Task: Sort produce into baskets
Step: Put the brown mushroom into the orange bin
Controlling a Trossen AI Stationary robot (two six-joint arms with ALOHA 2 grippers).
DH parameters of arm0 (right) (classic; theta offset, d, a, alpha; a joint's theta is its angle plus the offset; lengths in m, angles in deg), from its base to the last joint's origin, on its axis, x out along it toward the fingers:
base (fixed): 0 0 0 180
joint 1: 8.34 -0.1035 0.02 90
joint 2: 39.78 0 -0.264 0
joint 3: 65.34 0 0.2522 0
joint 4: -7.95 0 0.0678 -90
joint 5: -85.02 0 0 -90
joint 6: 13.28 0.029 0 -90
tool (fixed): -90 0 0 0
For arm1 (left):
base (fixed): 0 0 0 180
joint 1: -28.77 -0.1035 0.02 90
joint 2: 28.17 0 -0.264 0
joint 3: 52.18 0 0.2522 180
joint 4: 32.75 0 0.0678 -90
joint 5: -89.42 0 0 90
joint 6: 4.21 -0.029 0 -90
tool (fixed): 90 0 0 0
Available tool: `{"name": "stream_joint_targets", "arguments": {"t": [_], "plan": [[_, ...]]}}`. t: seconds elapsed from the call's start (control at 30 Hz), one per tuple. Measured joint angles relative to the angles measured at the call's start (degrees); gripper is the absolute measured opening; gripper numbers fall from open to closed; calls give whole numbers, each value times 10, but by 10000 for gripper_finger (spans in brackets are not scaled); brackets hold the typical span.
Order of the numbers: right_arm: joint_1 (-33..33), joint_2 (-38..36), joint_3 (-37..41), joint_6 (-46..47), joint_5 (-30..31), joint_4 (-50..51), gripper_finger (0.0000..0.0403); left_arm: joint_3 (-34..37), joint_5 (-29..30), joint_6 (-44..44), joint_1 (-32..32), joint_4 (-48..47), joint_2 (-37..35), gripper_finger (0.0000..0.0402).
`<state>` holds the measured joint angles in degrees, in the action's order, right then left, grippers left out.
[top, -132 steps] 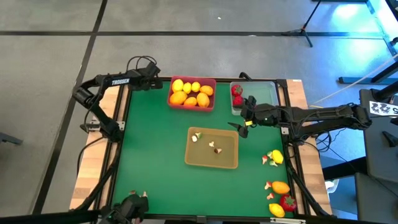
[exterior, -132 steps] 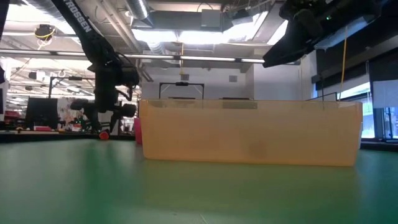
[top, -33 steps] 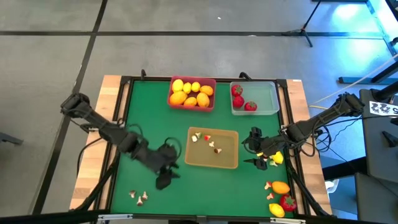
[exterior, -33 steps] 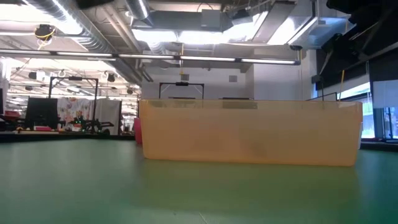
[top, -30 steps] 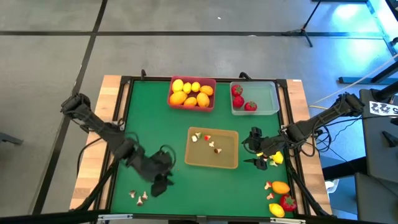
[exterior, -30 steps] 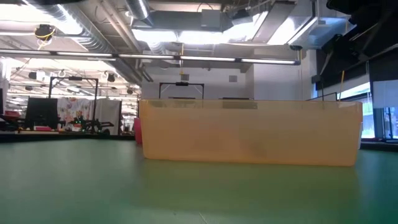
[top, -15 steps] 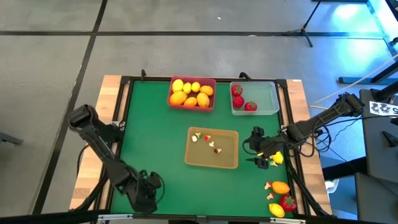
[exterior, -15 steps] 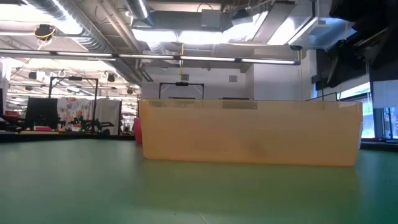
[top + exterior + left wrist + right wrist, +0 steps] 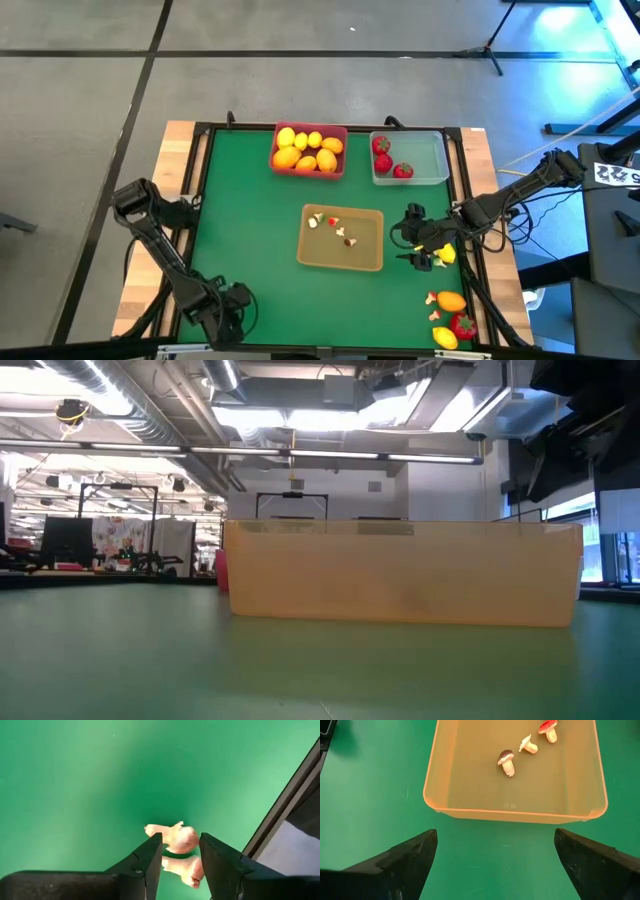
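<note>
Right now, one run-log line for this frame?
left claw: closing around mushroom piece, table's near-left corner | right claw: open, right of tan basket | pink basket: lemons | clear basket: strawberries

Left dark two-finger gripper [image 9: 180, 851] lowered at the table's near-left corner, fingers [image 9: 147, 862] narrowly parted, arm bent sharply; right dark two-finger gripper [image 9: 413, 236] hovered wide open by the right edge.

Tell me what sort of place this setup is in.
Probably a robotics lab or workshop in an industrial hall. The low view shows exposed ceiling ducts and strip lights above cluttered workbenches; the high view shows a bare concrete floor around the table.
</note>
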<state>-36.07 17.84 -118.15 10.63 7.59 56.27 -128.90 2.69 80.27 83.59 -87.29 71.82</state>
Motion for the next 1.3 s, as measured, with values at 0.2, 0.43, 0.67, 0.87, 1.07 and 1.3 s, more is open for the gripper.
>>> {"name": "stream_joint_targets", "arguments": {"t": [0.2, 0.43, 0.67, 0.87, 1.07, 1.3], "plan": [[0, 0, 0, 39, 34, 53, 399, 0, 7, -17, 7, -22, 11, 127], [0, 0, 0, 58, 35, 61, 399, 0, 5, 9, 15, -12, 30, 127], [0, 0, 0, 58, 44, 59, 399, -1, 5, 8, 16, 7, 52, 127], [0, 0, 0, 58, 60, 59, 399, -1, 3, 11, 16, 7, 53, 99], [0, 0, 0, 61, 63, 59, 399, 0, -2, -7, 14, 8, 50, 16], [0, 0, 0, 73, 60, 58, 399, 1, 18, -24, -5, 13, 15, 11]]}}
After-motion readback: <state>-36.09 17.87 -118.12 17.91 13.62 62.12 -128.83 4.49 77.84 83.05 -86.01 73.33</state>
